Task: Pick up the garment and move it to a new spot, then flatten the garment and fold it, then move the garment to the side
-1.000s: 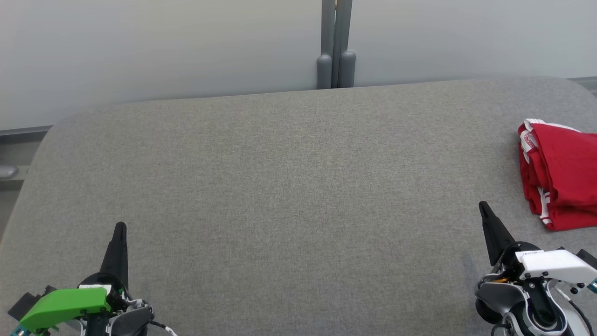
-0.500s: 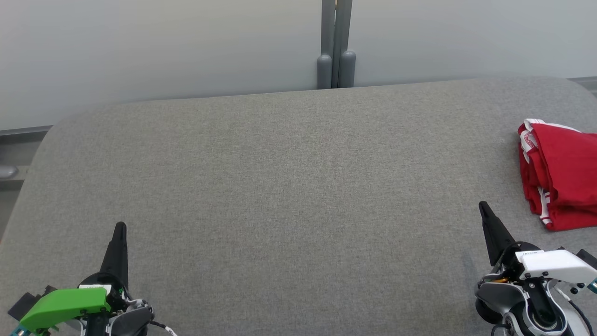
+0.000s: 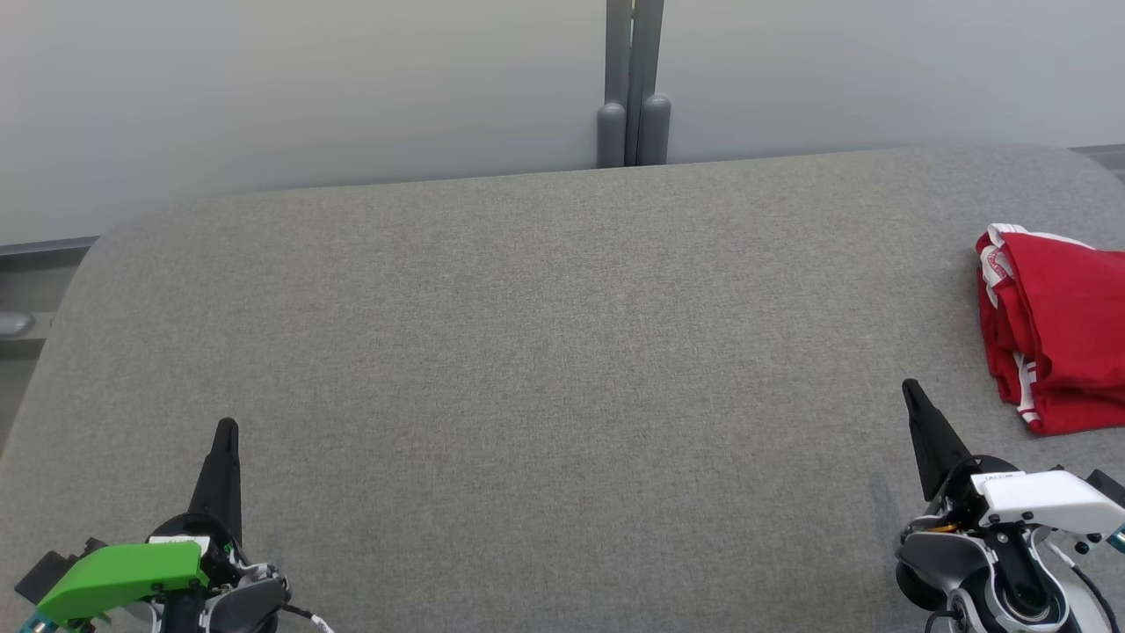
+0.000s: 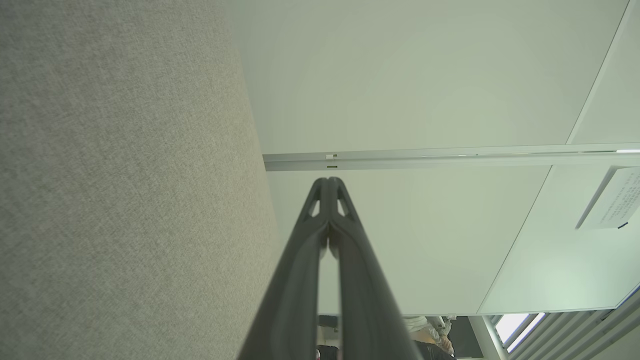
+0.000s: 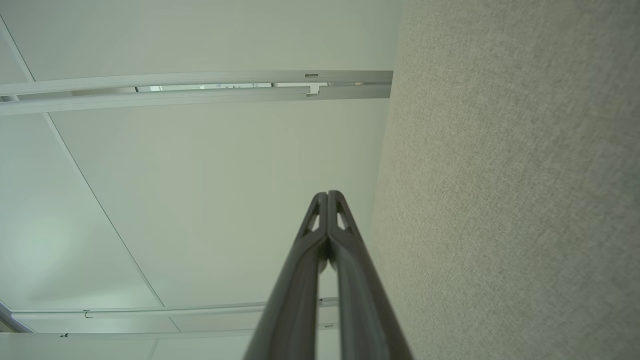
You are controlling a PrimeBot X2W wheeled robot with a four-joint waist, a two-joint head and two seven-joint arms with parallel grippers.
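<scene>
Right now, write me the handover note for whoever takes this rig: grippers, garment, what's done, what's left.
Left gripper: shut, empty, over the near left of the grey table.
Right gripper: shut, empty, over the near right.
Red garment: a compact folded bundle at the table's right edge, apart from both grippers, partly cut off by the head view.
Done, by the look of it: folded and moved to the side.
Left: probably nothing; check that the fold is tidy.

Broad table [image 3: 527, 352] covered in grey woven cloth, rounded at the far corners, carrying near its right edge a folded red garment [image 3: 1059, 325] with white trim, partly cut off by the border of the head view.
</scene>
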